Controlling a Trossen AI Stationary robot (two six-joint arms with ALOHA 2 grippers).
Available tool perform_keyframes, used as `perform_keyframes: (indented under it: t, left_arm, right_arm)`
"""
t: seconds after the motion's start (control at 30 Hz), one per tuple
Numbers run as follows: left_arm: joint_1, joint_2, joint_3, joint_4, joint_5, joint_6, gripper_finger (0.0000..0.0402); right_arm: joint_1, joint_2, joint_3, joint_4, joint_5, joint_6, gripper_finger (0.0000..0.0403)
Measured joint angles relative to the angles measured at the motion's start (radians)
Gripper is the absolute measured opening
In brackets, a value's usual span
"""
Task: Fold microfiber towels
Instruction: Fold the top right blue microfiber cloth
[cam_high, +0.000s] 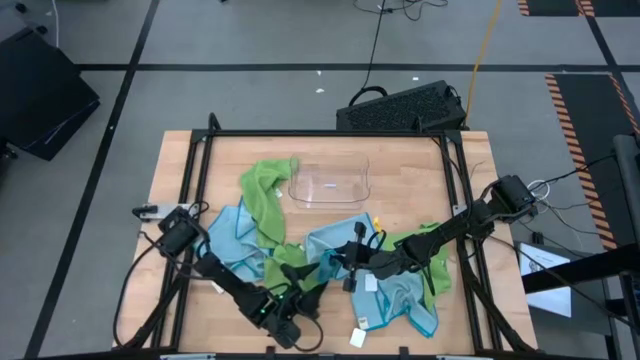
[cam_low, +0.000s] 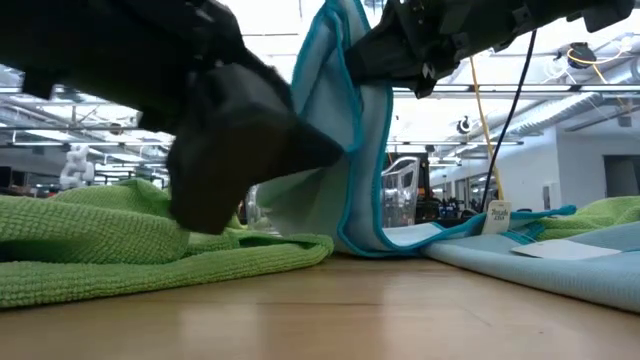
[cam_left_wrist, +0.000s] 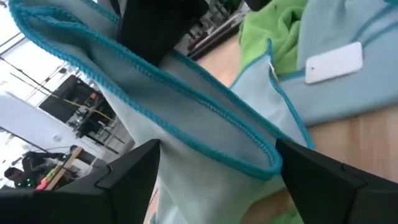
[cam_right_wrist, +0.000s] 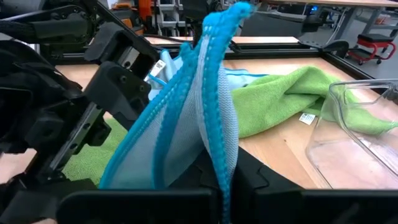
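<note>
Two dark hands meet at the desk's near middle. The right hand is clamped on a light blue towel, lifting its edge off the wood. The left hand stands wide with that hanging edge between its fingers. More blue and green towels lie bunched around them on the wooden desk, a clear plastic tray behind. Grey floor and a black case surround the desk.
</note>
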Motion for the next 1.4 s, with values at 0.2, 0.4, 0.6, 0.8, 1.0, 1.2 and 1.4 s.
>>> perform_keyframes:
  t: [0.2,0.4,0.6,0.8,1.0,1.2,1.4]
  left_arm:
    - [0.008,0.001,-0.001,-0.031,0.014,-0.055,0.0307]
    - [0.000,0.001,-0.002,-0.084,0.060,-0.122,0.0226]
    - [0.000,0.001,-0.002,-0.153,0.063,-0.225,0.0144]
    - [-0.017,-0.013,-0.002,-0.160,0.058,-0.209,0.0037]
    - [-0.057,-0.093,-0.002,-0.186,0.010,-0.154,0.0007]
    - [-0.067,-0.252,-0.002,-0.319,-0.015,-0.118,0.0004]
    - [-0.053,-0.456,-0.003,-0.459,-0.152,-0.054,0.0003]
  right_arm:
    - [0.000,0.000,0.000,0.000,0.000,0.000,0.0003]
    - [0.000,0.000,0.000,0.000,-0.001,0.000,0.0003]
    - [0.000,0.000,0.000,0.000,-0.001,0.000,0.0004]
    - [-0.002,0.000,0.000,-0.002,-0.038,-0.002,0.0004]
    - [-0.009,0.000,0.000,-0.022,-0.109,-0.044,0.0004]
    - [-0.034,-0.042,0.000,-0.026,-0.168,-0.098,0.0004]
    - [-0.072,-0.156,0.001,-0.028,-0.159,-0.214,0.0004]
